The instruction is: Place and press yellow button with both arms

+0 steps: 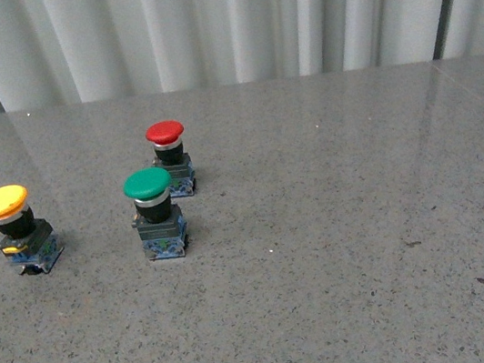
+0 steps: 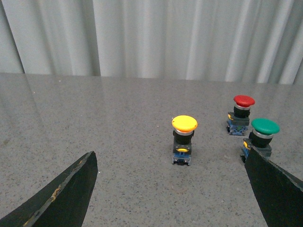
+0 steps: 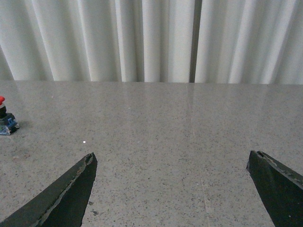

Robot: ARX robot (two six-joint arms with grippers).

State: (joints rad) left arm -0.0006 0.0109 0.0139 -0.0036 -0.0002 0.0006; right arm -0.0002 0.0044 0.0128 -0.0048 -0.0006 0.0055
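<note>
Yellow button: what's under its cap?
The yellow button has, under its cap, a black body with a yellow tab, then a blue base standing on the table. The base's underside is hidden.

front view looks down across the table [image 1: 330, 269]; both wrist views sit low, facing the curtain [image 2: 142, 38]. front and left wrist share the yellow button [image 1: 3, 203].
</note>
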